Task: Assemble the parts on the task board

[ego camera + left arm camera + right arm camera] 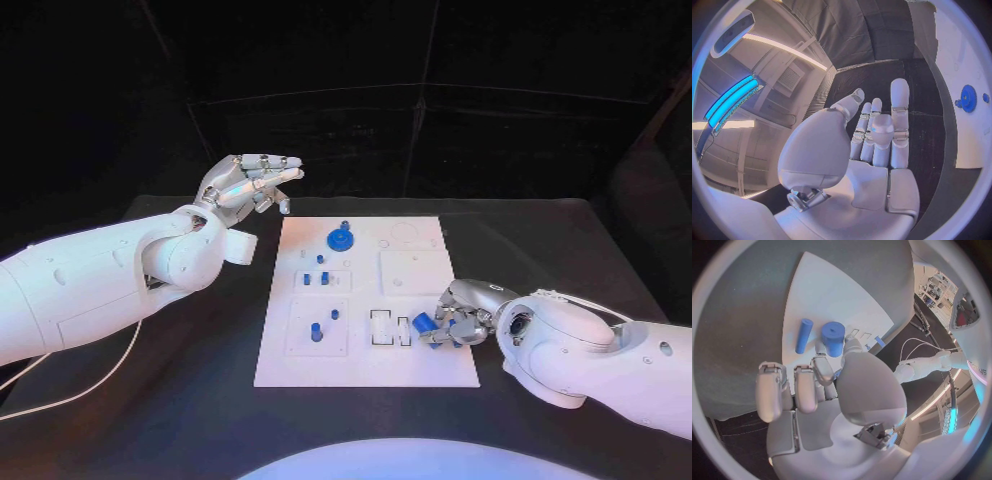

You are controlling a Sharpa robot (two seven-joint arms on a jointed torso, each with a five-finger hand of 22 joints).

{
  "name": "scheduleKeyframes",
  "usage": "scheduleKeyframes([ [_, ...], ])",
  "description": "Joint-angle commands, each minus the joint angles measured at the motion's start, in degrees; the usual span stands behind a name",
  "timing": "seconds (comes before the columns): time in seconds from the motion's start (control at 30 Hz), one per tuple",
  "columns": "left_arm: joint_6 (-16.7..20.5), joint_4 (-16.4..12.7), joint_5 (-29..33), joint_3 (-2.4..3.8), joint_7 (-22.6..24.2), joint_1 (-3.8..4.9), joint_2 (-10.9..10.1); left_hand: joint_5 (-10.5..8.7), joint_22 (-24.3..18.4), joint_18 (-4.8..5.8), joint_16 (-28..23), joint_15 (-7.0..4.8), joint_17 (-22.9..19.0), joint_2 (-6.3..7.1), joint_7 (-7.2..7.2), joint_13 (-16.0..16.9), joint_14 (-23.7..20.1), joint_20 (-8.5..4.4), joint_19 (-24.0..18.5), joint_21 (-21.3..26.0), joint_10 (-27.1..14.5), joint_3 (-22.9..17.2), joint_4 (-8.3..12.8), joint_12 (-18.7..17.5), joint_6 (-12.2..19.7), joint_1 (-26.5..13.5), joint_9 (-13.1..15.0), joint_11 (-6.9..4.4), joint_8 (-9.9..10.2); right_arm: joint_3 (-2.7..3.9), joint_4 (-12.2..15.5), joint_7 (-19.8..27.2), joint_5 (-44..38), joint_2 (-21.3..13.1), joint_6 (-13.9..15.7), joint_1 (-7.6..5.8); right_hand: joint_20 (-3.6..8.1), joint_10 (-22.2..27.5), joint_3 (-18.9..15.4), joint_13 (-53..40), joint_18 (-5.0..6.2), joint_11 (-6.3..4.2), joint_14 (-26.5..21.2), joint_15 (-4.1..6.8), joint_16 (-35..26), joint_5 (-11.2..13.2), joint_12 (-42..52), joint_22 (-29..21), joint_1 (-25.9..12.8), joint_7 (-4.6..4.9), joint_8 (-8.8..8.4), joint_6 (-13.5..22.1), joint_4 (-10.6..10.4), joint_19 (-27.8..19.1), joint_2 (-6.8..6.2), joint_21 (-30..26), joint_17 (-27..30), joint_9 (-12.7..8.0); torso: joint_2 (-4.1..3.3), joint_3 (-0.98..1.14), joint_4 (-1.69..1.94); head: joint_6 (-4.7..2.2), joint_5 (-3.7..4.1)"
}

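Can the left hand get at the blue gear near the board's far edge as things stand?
Probably yes. The left hand is raised off the far left corner of the task board, holding nothing, and nothing lies between it and the blue gear. The right hand works at the near right.

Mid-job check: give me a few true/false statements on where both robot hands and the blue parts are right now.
1. The left robot hand holds a blue part. False: it is raised beyond the task board's far left corner, holding nothing, fingers apart.
2. The right robot hand is at a blue cylinder on the board's near right area. True.
3. A blue gear sits near the board's far edge. True.
4. The board lies off the table. False: it lies flat on it.
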State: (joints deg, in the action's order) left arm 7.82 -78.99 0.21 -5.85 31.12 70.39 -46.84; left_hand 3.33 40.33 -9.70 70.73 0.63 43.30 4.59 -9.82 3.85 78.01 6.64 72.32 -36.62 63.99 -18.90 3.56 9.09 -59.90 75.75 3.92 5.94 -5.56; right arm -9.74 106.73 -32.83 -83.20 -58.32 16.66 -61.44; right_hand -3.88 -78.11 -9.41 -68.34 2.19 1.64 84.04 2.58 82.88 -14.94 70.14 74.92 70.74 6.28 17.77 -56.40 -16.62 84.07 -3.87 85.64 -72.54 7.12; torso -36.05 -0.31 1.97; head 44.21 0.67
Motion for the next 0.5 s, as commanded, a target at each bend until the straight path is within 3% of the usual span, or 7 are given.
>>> scheduleKeyframes([
  [0.03, -0.8, -0.2, 0.3, 0.04, 0.1, 0.08, -0.1, 0.05, 0.0, -0.81, -0.2, 0.13, 0.0, -0.31, -0.12, -0.1, -0.4, -0.23, 0.0, 0.2, 0.4, 0.2, 0.1, 0.3, -0.4, -0.1, -0.1, -0.1, -0.3, -0.06, -0.7, -0.6, -0.9, 0.6, -1.6, 0.22, -0.23, -0.5, -0.2, -0.2, -0.44, -0.05, 3.0, -0.22, 0.3, -0.6, 0.3, 9.2, 0.1, -0.11, 0.18, 0.3, 0.1, 1.1, 0.85, 0.2, -0.1, -0.1, 0.05, -0.03, 0.06, 0.04, -0.02],
  [0.33, -1.1, -0.2, 0.3, 0.03, -0.1, 0.08, -0.2, 0.05, -0.1, -0.81, -0.2, 0.13, 0.0, -0.25, -0.14, -0.1, -0.4, -0.23, 0.0, 0.2, 0.3, 0.2, 0.1, 0.3, -0.4, -0.1, -0.1, -0.09, -0.3, -0.05, -2.0, -0.9, -0.7, 2.1, -2.0, 0.47, -0.11, -0.7, -0.4, -1.0, -0.44, -0.32, 3.0, -0.03, 0.4, -2.5, 0.6, 9.2, 1.0, -0.44, 1.02, -0.6, 0.1, 1.1, 2.22, 0.2, -0.4, 0.2, 0.05, -0.02, 0.1, 0.38, -0.51],
  [0.5, -1.2, -0.3, 0.3, 0.03, -0.2, 0.08, -0.3, 0.05, -0.1, -0.81, -0.2, 0.13, 0.0, -0.25, -0.14, -0.1, -0.4, -0.23, 0.0, 0.2, 0.3, 0.2, 0.1, 0.3, -0.4, -0.1, -0.1, -0.09, -0.3, -0.05, -1.6, -1.0, -0.4, 1.9, 1.0, 0.55, 0.16, -1.5, -0.2, -2.3, -0.5, -0.74, 3.1, 0.3, 0.6, -5.7, 1.6, 9.4, 2.8, -0.89, 1.63, -1.8, 0.5, 1.3, 3.57, 0.3, -0.9, 0.7, 0.09, -0.05, -0.01, 0.33, -0.61],
])
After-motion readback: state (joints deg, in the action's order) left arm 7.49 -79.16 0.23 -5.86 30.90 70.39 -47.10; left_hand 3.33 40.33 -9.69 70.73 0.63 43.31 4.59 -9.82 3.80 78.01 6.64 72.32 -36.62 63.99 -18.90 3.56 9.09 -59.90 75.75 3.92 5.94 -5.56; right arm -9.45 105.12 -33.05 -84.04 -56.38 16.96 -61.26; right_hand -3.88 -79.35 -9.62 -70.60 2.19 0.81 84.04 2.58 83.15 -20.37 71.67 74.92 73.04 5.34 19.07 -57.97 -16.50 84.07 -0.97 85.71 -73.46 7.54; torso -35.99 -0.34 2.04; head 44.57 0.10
